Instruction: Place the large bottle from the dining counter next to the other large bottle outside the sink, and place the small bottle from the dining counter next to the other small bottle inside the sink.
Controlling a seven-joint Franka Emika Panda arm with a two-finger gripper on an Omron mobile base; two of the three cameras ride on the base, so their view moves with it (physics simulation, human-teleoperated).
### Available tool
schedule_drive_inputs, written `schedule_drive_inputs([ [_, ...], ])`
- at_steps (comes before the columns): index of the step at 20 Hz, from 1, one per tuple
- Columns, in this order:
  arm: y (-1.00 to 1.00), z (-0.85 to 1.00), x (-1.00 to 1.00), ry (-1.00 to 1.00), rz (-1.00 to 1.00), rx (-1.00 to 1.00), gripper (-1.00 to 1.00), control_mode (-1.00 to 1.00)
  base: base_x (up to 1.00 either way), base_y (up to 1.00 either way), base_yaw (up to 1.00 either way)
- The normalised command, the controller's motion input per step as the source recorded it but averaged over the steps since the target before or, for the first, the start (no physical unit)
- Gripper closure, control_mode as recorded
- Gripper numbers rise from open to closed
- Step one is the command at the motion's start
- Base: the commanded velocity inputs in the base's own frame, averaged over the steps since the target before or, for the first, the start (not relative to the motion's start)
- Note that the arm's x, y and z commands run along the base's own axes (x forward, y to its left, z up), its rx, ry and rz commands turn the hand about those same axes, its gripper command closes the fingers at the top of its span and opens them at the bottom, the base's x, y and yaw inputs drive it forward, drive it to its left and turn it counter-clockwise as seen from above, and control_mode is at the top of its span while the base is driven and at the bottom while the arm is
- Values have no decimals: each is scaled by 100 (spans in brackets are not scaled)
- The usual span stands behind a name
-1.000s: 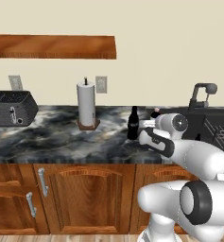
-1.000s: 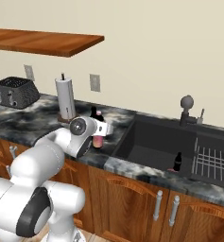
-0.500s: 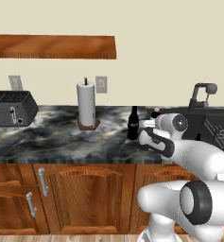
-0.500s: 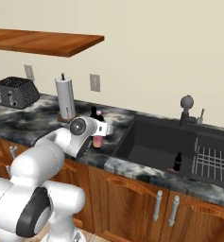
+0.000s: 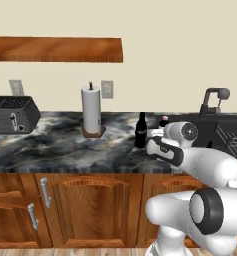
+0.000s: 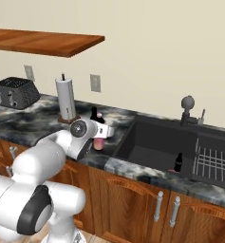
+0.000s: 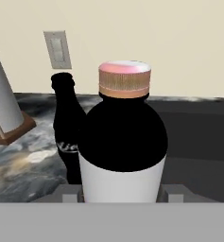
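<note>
Left base view: the two-finger gripper [image 5: 157, 134] is seen at the end of the white arm, over the black-and-grey marbled cabinet counter [image 5: 65, 150] just short of the dark black rectangular sink [image 5: 230, 132]. A slim all-black cola-like bottle [image 5: 141, 130] is seen standing just beside the gripper, on its left. The pinkish cap of the large bottle [image 5: 163, 120] is glimpsed just above the wrist. Further to the gripper's left a white paper-towel roll on a brown wooden base [image 5: 91, 111] is found, and a dark toaster [image 5: 12, 114] well beyond that.

Right base view: the large bottle's pink lower body [image 6: 99, 142] is seen below the hand, at the counter edge nearest the sink basin [image 6: 154, 144]. A tiny dark-capped bottle [image 6: 178, 162] is seen standing inside the basin, well apart from the gripper.

Hand view: the large bottle [image 7: 123, 142], showing a dark upper body, whitish lower band and pinkish ribbed cap, is framed between the two fingers [image 7: 68, 191], which are closed against its sides. The black bottle [image 7: 66, 127] is placed just behind it to the left, and contact between the two cannot be told.
</note>
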Motion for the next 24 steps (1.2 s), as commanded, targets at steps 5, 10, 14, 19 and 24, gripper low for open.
schedule_drive_inputs([
  [5, 0, -14, 8, -1, 0, -4, 100, -100, 0, 0, 0],
  [10, 0, 0, 7, -2, 0, 0, 100, -100, 0, 0, 0],
  [14, 0, -6, 7, -3, 0, 0, 100, -100, 0, 0, 0],
  [19, 0, -36, 8, 0, 0, 0, 100, -100, 0, 0, 0],
  [24, 0, -50, 9, 0, 0, 0, 100, -100, 0, 0, 0],
])
